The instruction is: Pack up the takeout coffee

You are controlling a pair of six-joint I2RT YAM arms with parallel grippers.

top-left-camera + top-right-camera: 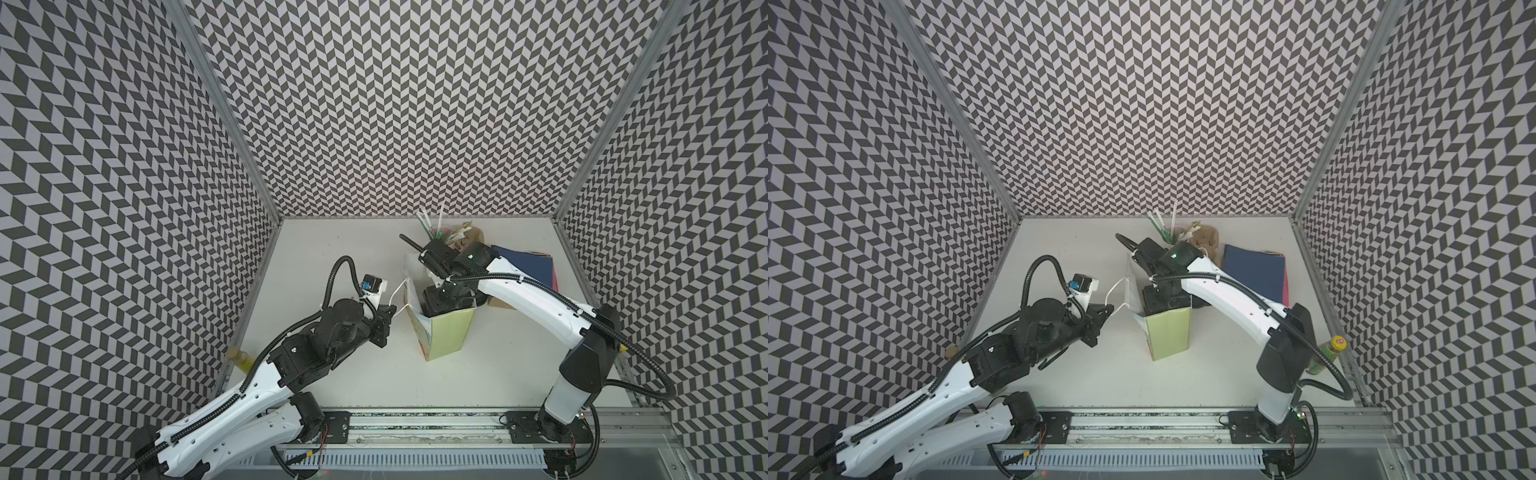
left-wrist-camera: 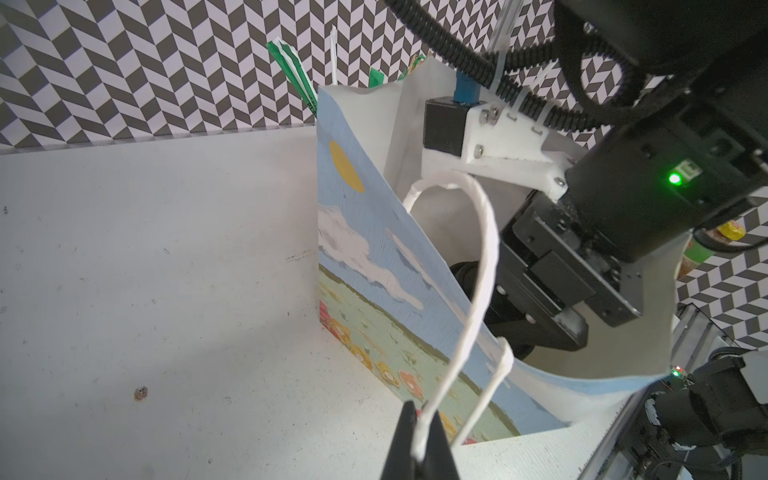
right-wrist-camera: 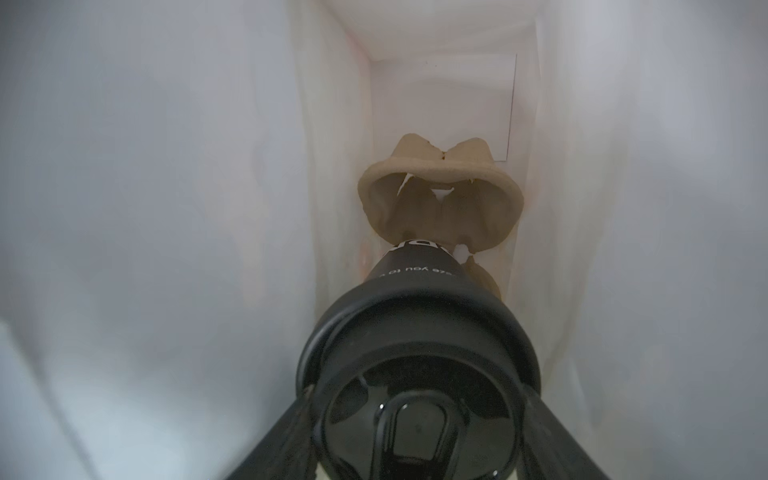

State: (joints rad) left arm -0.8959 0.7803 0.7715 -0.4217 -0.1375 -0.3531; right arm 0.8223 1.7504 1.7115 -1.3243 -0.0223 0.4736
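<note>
Overall: both arms are at one gift bag standing upright mid-tabletop — mouth open, sky-and-flowers print twd the left arm, plain green side twd the front rail.
Left pincer: closed on the bag's white twisted-paper handle. The cord is nipped btwn the two black fingers, w/ the loop stretched sideways from the bag's rim. Both top views show this pincer just beside the bag, not in it.
Right pincer: down inside the bag, wrist at the mouth. One finger sits on each side of the black lid, pressed against it — gripping the takeout coffee.
Where the cup is: inside the bag, upright w/ lid on, low btwn the white inner walls. White lettering shows on the black cup wall. The arm hides it in both top views.
Cup carrier: tan pulp, on the bag's floor. The cup's base is right at its near pocket; seated or just above, cannot tell.
Behind the bag: wrapped straws stand near the back wall, and dark-blue folders lie flat on the tabletop to the right.
Edge: bottle w/ yellow cap at the right side wall, beside the right arm.
</note>
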